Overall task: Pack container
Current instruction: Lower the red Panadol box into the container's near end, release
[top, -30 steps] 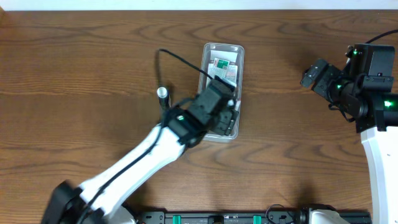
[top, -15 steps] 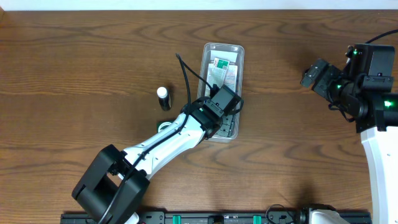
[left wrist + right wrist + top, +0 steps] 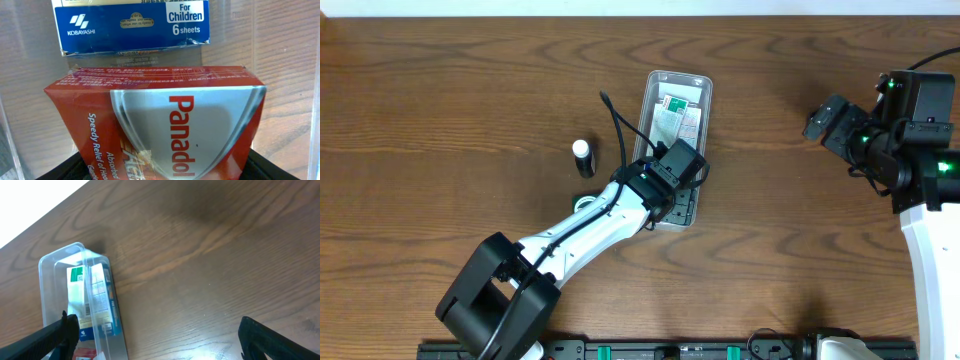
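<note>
Our left claw looks partly open around the red Panadol box, inside the clear container's near end, next to the blue Kobayashi carton already packed. Our right claw hangs apart, well away. A small bottle stands unpacked on the tabletop. A second ago the left arm half-covered that bottle; it has since folded lower.

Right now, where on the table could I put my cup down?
The table is bare left of the bottle, and between the container and the right gripper. Crowded: the container, where the left gripper is around a box.
</note>
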Motion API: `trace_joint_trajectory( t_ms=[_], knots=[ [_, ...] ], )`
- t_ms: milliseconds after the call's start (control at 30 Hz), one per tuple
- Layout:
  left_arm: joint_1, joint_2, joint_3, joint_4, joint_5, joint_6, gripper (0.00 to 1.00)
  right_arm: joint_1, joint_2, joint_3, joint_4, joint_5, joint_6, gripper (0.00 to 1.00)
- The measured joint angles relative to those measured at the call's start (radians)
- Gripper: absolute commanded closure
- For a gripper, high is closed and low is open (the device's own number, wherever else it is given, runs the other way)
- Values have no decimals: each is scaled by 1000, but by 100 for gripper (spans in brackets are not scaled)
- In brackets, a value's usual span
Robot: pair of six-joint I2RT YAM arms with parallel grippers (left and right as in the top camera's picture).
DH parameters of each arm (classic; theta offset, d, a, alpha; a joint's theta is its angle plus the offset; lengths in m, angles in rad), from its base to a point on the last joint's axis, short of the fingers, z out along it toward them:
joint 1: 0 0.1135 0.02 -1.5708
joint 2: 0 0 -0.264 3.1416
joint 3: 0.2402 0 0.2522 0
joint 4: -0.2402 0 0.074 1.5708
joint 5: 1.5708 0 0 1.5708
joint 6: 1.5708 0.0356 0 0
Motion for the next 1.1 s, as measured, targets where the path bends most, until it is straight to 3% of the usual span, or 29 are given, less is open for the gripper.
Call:
trace_joint_trajectory(
  t_ms=[133, 500, 700, 1033, 1100],
  knots=[
    [0, 0, 2, 2, 12, -8, 11, 0, 0, 0, 0, 0, 0, 1],
    [0, 0, 22, -26, 25, -12, 11, 0, 0, 0, 0, 0, 0, 1],
    [0, -3, 135, -117, 30, 8, 11, 0, 0, 0, 0, 0, 0, 1],
    [3, -123, 261, -158, -49, 101, 12, 0, 0, 0, 0, 0, 0, 1],
    [14, -129, 261, -161, -69, 111, 23, 0, 0, 0, 0, 0, 0, 1]
  ],
)
